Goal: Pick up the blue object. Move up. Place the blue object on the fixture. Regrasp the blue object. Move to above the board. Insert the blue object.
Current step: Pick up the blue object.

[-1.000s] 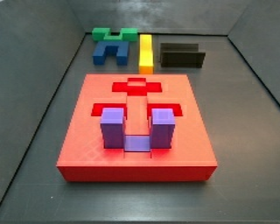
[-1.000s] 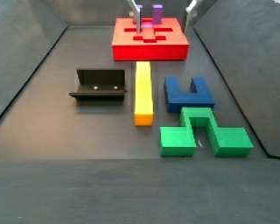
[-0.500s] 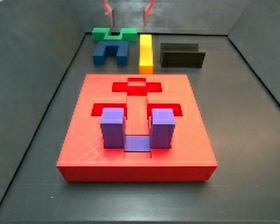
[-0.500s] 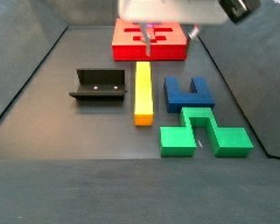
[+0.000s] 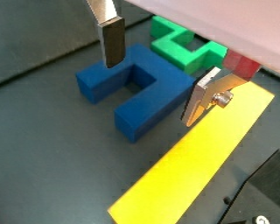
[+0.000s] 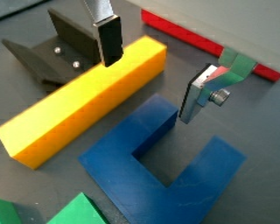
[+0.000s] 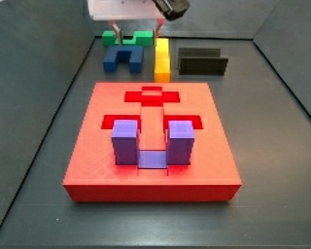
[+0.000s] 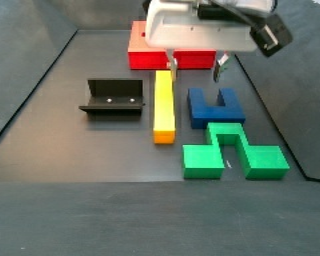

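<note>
Tool (image 8: 194, 66) hangs over the blue object (image 8: 215, 105), fingers spread wide, nothing between them. In both wrist views the two silver fingers (image 5: 109, 39) sit apart, above and to either side of the block (image 6: 160, 162); whether the pads touch it is hard to tell, though they look clear of it.

Landmark: the yellow bar (image 8: 163, 104).
- The blue object lies flat on the floor just beside the bar, on the side away from the fixture. A narrow gap separates the two in a wrist view (image 5: 140, 86).
- The fixture (image 8: 113, 97) stands on the bar's opposite side, near it, not touching. Its dark bracket shows in a wrist view (image 6: 57, 49).
- A green block (image 8: 231, 151) lies beyond the bar's one end, just beside the blue object's base, seen also in a wrist view (image 5: 184, 42).
- The board (image 7: 152, 142) lies past the bar's other end, well apart from the green block. A lilac U-shaped block (image 7: 152, 143) stands in its U-shaped cut-out, prongs up. The cross-shaped cut-out (image 7: 152, 95) is open.

In a side view one of the tool's fingers covers part of the green block (image 7: 124, 38).
</note>
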You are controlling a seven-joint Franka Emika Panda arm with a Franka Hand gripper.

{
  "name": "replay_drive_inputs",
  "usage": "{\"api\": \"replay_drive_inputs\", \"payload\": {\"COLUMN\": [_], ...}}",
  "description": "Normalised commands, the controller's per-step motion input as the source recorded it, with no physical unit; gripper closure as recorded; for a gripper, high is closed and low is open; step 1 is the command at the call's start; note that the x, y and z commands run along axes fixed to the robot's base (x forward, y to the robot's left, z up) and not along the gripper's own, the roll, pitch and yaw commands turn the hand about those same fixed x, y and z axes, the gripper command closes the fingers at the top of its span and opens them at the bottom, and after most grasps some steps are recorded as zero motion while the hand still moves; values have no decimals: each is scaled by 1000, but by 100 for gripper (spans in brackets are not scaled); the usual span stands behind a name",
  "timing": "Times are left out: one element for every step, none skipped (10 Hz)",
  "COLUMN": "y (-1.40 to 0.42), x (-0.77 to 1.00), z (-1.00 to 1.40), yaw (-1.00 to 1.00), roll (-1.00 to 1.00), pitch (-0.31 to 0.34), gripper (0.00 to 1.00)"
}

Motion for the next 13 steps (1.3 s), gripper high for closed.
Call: {"api": "replay_drive_inputs", "payload": {"y": [0, 0, 0, 0, 0, 0, 0, 0, 0, -54, -51, 0, 0], "x": [-163, -183, -94, 20, 43, 0, 0, 0, 0, 0, 46, 23, 0], "z": [-280, -231, -214, -251, -263, -263, -226, -209, -189, -131, -169, -240, -269], "yaw": [0, 0, 0, 0, 0, 0, 0, 0, 0, 11, 23, 9, 0], "roll": [-31, -50, -79, -97, -93, -66, -87, -91, -87, -101, -104, -101, -89], "pitch": [-113, -107, -123, -127, -123, -113, -107, -109, -101, -99, -107, -123, -121], "gripper": [0, 0, 0, 0, 0, 0, 0, 0, 0, 0, 0, 0, 0]}}
